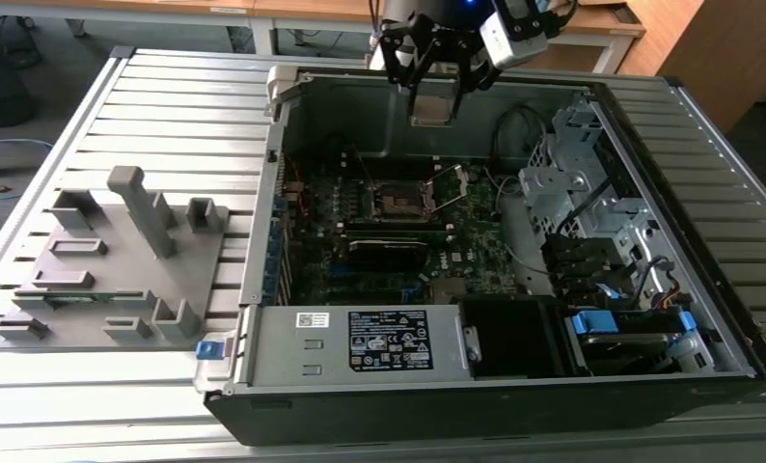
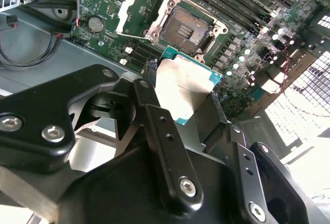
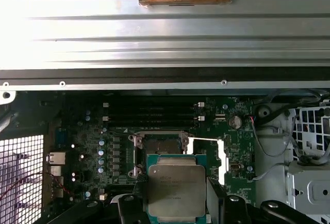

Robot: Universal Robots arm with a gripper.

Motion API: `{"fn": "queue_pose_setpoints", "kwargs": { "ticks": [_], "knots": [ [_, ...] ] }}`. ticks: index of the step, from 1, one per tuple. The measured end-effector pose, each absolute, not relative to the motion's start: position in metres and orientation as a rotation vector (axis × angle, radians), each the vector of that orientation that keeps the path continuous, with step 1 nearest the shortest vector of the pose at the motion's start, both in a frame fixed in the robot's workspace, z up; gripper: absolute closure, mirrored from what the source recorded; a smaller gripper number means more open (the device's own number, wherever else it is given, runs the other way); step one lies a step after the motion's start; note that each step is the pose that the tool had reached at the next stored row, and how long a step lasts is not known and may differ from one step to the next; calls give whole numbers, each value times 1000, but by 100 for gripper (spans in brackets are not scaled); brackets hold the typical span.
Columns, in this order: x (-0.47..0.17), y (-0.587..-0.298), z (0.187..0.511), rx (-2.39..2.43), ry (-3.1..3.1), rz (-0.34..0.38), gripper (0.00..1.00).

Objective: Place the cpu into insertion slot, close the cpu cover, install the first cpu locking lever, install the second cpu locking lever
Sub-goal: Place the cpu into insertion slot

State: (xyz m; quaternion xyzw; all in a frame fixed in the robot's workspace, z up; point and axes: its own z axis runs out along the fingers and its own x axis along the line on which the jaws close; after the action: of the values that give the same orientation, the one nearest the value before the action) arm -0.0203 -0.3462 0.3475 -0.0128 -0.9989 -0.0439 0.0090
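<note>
Gripper (image 1: 435, 104), upper ctr in exterior view, clamps the cpu (image 3: 172, 190) by two opposite edges; chip print unreadable. Insertion slot (image 1: 396, 200) mid-frame lies bare w/ cpu cover (image 1: 451, 188) flipped up, open room above.

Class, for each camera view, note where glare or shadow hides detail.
First wrist view: glare bleaches part of the ribbed table. Second wrist view: the cpu lid shines, brightness beyond the mesh panel blows out. Exterior view: even light, computer case interior shadowed.
</note>
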Motion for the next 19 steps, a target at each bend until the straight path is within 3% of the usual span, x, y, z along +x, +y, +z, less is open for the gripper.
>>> {"fn": "queue_pose_setpoints", "kwargs": {
  "ticks": [19],
  "knots": [
    [-21,-346,340,-40,-3123,-137,46]
  ]
}}
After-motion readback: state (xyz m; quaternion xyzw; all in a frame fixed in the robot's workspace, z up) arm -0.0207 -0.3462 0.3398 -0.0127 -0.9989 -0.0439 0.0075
